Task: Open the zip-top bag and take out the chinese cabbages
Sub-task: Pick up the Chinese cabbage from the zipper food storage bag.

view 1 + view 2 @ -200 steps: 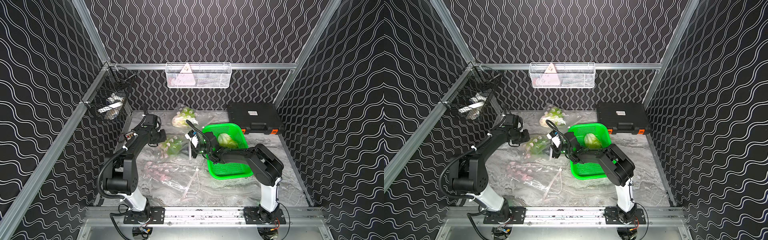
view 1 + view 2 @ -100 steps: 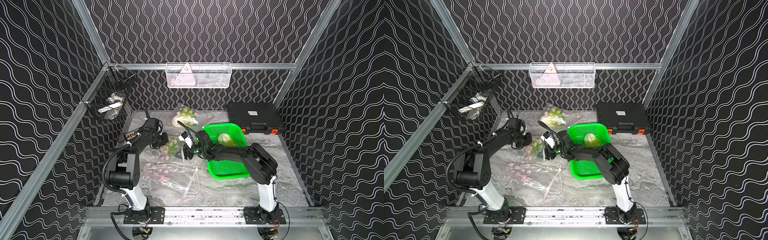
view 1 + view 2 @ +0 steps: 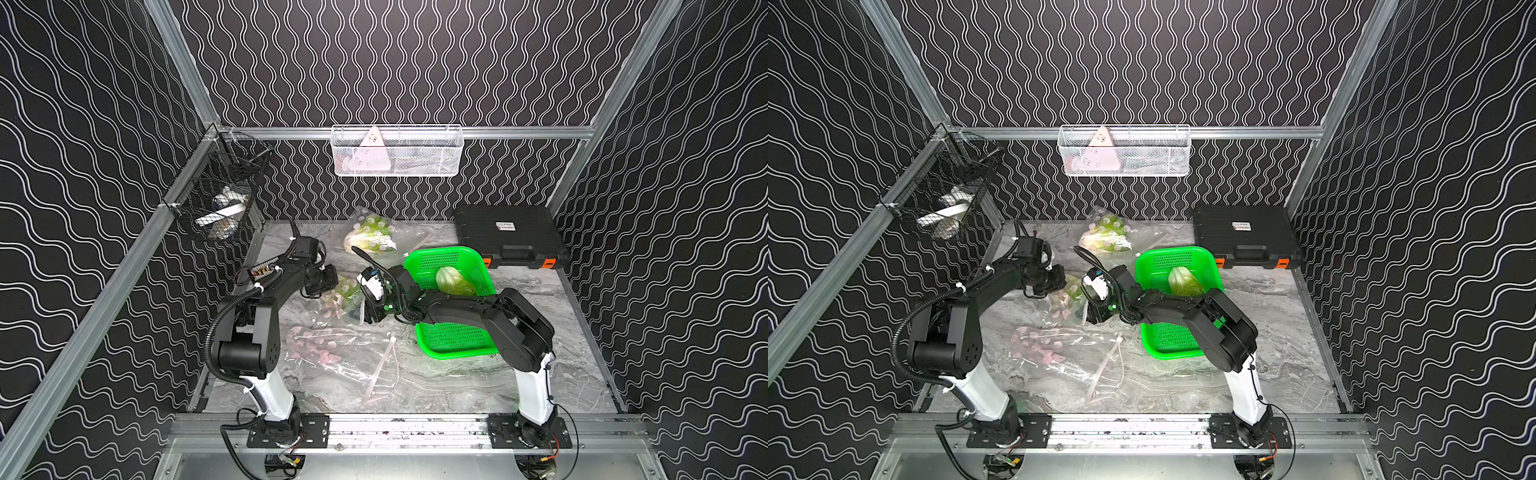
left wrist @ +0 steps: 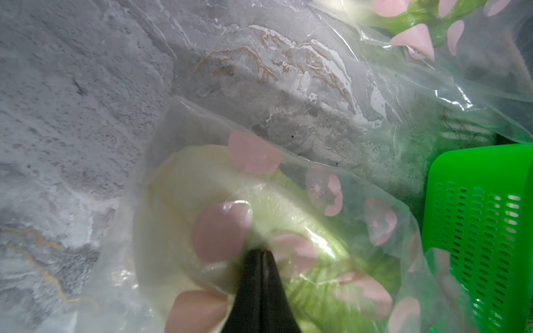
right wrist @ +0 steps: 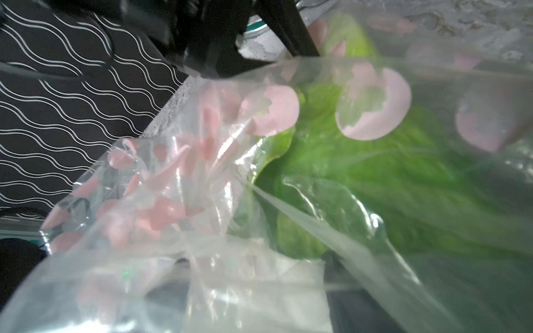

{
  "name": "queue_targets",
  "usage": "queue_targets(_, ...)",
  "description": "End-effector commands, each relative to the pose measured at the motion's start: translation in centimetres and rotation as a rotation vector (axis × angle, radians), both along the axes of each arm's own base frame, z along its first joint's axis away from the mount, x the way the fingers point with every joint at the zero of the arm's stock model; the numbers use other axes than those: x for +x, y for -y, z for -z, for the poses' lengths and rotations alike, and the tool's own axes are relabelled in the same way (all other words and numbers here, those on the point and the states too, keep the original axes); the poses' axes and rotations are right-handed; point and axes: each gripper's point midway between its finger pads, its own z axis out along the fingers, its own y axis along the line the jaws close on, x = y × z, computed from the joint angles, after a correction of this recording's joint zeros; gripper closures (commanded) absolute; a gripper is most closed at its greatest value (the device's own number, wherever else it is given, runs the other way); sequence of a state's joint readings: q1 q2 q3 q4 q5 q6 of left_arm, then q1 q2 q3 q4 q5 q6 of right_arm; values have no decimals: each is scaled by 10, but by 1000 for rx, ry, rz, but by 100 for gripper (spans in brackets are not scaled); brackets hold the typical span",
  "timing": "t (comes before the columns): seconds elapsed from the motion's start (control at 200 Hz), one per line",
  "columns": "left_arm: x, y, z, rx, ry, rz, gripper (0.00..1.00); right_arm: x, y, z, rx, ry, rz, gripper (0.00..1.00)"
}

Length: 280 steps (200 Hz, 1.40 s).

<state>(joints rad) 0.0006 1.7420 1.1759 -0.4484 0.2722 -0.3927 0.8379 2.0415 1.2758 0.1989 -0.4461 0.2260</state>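
Observation:
A clear zip-top bag (image 3: pixel 338 301) printed with pink petals lies left of the green basket (image 3: pixel 457 353), with a chinese cabbage (image 3: pixel 348 287) inside it. My left gripper (image 3: pixel 336 284) is shut, pinching the bag's film over that cabbage's white base (image 4: pixel 184 184); its tips (image 4: pixel 261 255) meet in the left wrist view. My right gripper (image 3: pixel 368 308) stands open at the bag's other end, with loose film draped over its fingers. The right wrist view shows green leaves (image 5: pixel 375 173) through the plastic. Another cabbage (image 3: pixel 453 280) lies bare in the basket. A third (image 3: pixel 368 237) sits in a bag at the back.
A flat empty petal-printed bag (image 3: pixel 332 353) lies in front, near the left arm's base. A black case (image 3: pixel 507 232) stands at the back right. A white wire basket (image 3: pixel 397 151) hangs on the back wall and a black one (image 3: pixel 224 195) on the left rail.
My left gripper has moved down onto the bag and shut on its film. My right gripper has opened wider.

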Motion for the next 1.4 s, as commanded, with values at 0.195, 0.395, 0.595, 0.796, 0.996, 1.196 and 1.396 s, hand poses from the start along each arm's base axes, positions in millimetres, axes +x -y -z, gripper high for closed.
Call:
queue_targets(0.195, -15, 0, 9, 4, -65, 6, 100, 24, 13, 27, -89, 140, 64, 38)
queue_targets(0.395, -14, 1, 10, -2, -69, 8, 100, 28, 11, 21, -42, 173, 53, 39)
queue_targets(0.595, -15, 1, 11, -6, -72, 10, 100, 2, -3, -3, 136, 142, -83, 23)
queue_targets(0.796, -14, 3, 10, -17, -65, 17, 100, -18, -9, -16, 231, 113, -181, 17)
queue_targets(0.996, -14, 6, 9, -30, -64, 21, 100, -8, -14, -13, 220, 96, -145, 17)
queue_targets(1.196, -15, 9, 10, -43, -63, 32, 100, 4, -19, -4, 223, 83, -103, 22)
queue_targets(1.396, -15, 11, 11, -45, -68, 40, 100, 15, -20, 9, 231, 106, -61, 28)
